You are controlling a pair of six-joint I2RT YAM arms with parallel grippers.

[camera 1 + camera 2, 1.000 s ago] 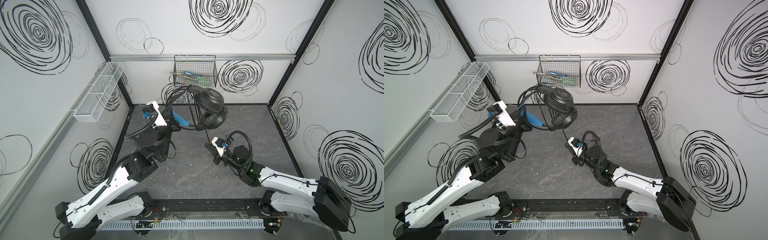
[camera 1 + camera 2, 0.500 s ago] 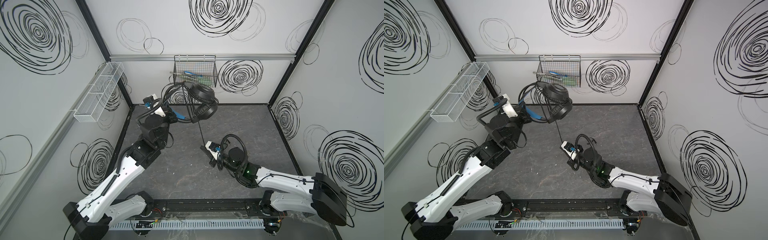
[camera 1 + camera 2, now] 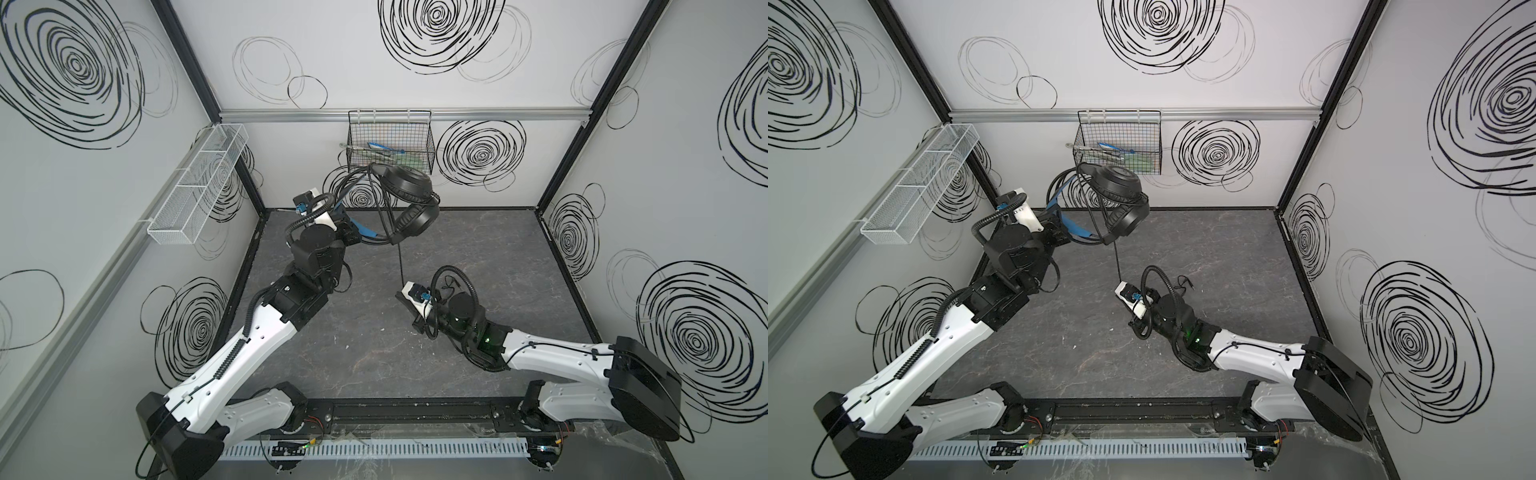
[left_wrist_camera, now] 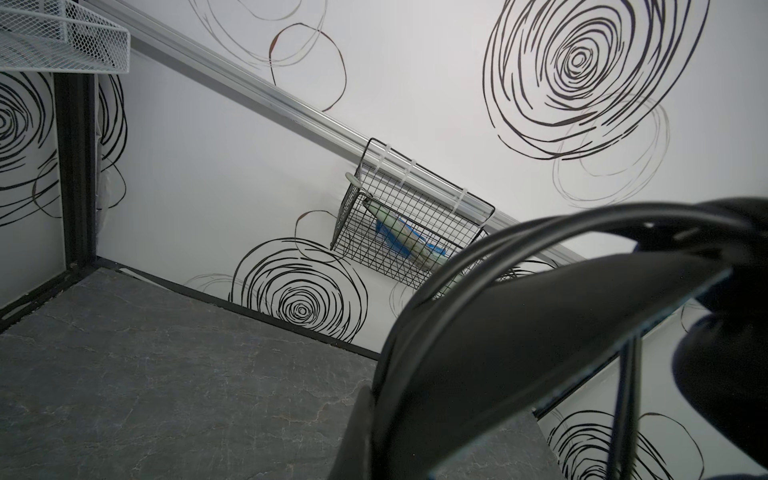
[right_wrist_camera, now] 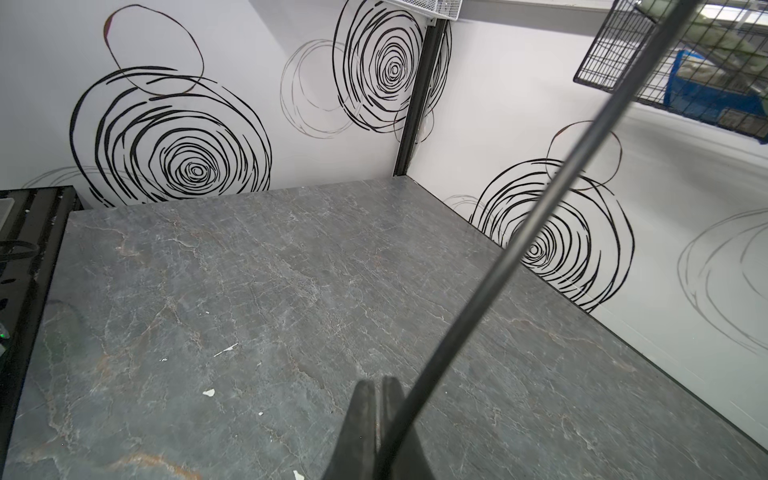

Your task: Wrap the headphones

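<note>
The black headphones (image 3: 409, 195) (image 3: 1121, 187) hang in the air near the back wall, earcups to the right. My left gripper (image 3: 353, 232) (image 3: 1065, 235) is shut on their headband next to the blue strap (image 3: 361, 226). In the left wrist view the headband (image 4: 519, 332) fills the space by my left gripper (image 4: 374, 415). The thin black cable (image 3: 400, 257) (image 3: 1117, 262) runs straight down from the cups to my right gripper (image 3: 401, 293) (image 3: 1120, 289), low over the floor. The right wrist view shows my right gripper (image 5: 376, 399) shut on the cable (image 5: 540, 216).
A black wire basket (image 3: 390, 145) with blue and green items hangs on the back wall just behind the headphones. A white mesh shelf (image 3: 199, 183) is fixed to the left wall. Grey marbled floor (image 3: 374, 353) lies between the arms; black rail (image 3: 415, 415) at the front.
My left arm has stretched out and carried the headphones back toward the rear wall. My right gripper has slid left and nearer with the cable, and the cable now runs longer and straighter.
</note>
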